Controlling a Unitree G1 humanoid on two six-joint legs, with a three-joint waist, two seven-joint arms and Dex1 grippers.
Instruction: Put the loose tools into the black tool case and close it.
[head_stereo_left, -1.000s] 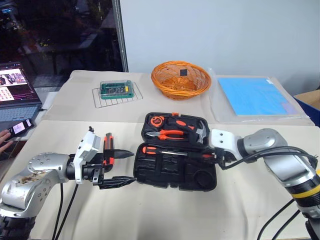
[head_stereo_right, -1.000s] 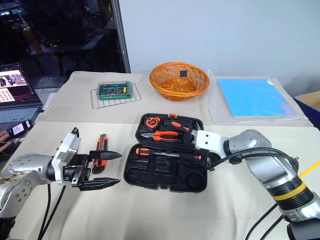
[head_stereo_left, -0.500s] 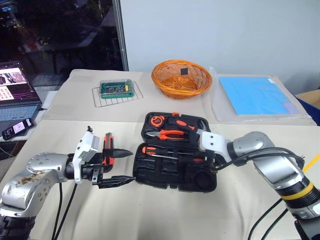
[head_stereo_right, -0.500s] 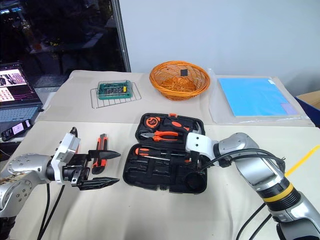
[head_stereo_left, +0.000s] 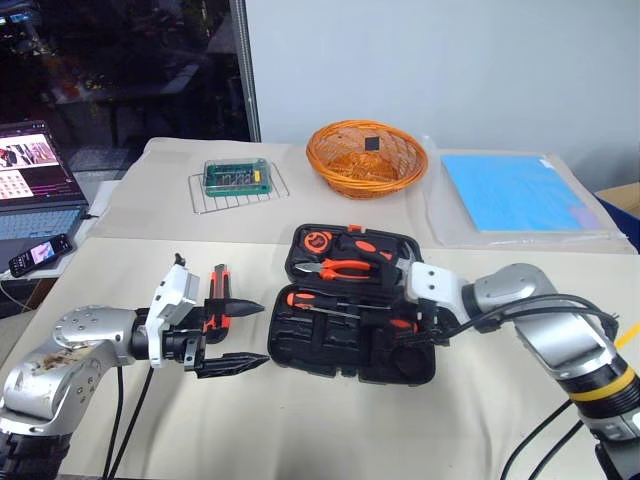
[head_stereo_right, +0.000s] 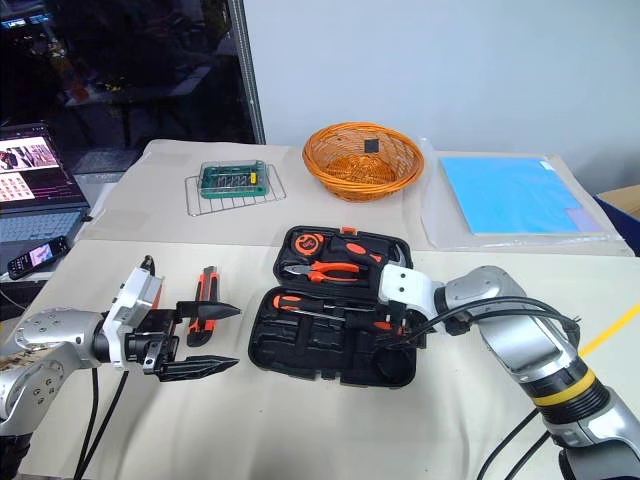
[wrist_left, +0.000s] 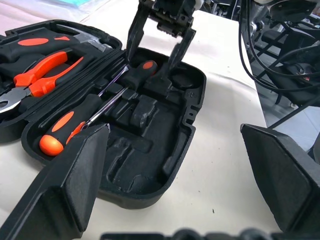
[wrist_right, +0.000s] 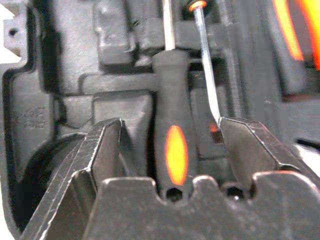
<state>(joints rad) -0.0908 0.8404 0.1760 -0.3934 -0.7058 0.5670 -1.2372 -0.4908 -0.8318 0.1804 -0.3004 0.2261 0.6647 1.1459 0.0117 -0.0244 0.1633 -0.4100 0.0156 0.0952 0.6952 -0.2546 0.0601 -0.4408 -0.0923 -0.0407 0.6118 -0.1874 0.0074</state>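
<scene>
Open laptop (head_stereo_left: 35, 185) and phone (head_stereo_left: 35, 254) at far left edge. Left gripper (head_stereo_left: 235, 335) jaws wide apart, empty, just left of black moulded-plastic tool case (head_stereo_left: 352, 305). Black-and-orange utility knife (head_stereo_left: 215, 296) lies on beige table cloth (head_stereo_left: 330, 430) behind it. Wire rack with green box (head_stereo_left: 236, 180), orange wicker basket (head_stereo_left: 366, 157), blue sheet (head_stereo_left: 520, 192) stand behind. Case open; right gripper (wrist_left: 159, 45) jaws partly apart, straddling black-and-orange-handled screwdriver (wrist_right: 172, 145) lying in recess, not clamping it.

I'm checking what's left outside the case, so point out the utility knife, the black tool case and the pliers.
utility knife (head_stereo_right: 203, 294), right eye view, middle of its handle.
black tool case (head_stereo_right: 330, 355), right eye view, bare recess in the lower half.
pliers (head_stereo_left: 340, 268), left eye view, orange handles.
</scene>
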